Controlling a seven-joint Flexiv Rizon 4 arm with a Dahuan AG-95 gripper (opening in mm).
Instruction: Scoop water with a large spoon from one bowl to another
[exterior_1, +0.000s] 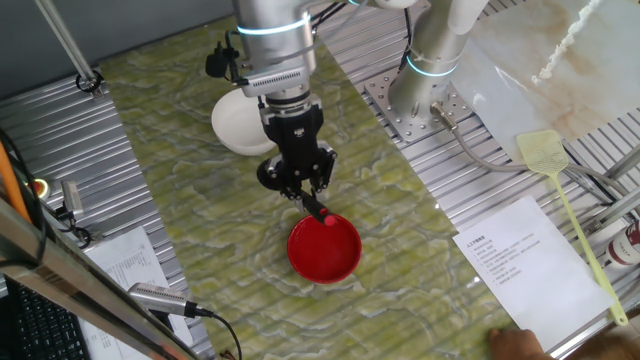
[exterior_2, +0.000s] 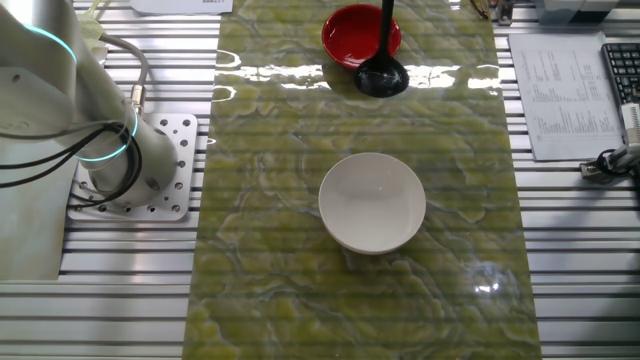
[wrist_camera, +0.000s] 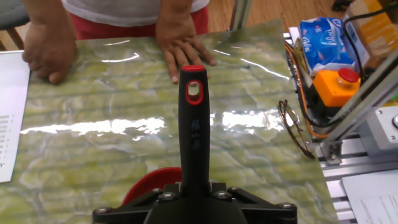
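1. The gripper (exterior_1: 303, 187) hangs over the green mat (exterior_1: 180, 180), between the white bowl (exterior_1: 242, 124) and the red bowl (exterior_1: 324, 248).
2. Its fingers are pinched on the handle of the black ladle (exterior_2: 381, 72). In the hand view the ladle handle (wrist_camera: 193, 134) runs straight out from the clamp, with a red-ringed hole at its end.
3. In the other fixed view the ladle's round scoop is held high over the mat, just beside the near rim of the red bowl (exterior_2: 352, 38). The handle rises out of the top of the picture.
4. In one fixed view the red tip of the handle shows over the edge of the red bowl.
5. The white bowl (exterior_2: 372, 201) stands upright in the middle of the mat, well apart from the red bowl. Its inside looks pale and glossy; I cannot tell the water level.
6. The red bowl stands upright near the far end of the mat; part of its rim (wrist_camera: 148, 184) shows low in the hand view.
7. A person's two hands rest on the far edge of the mat: one hand (wrist_camera: 181, 43) flat with fingers spread, the other hand (wrist_camera: 50, 52) closed.
8. A yellow fly swatter (exterior_1: 560, 200) and a printed sheet (exterior_1: 510, 260) lie off the mat.
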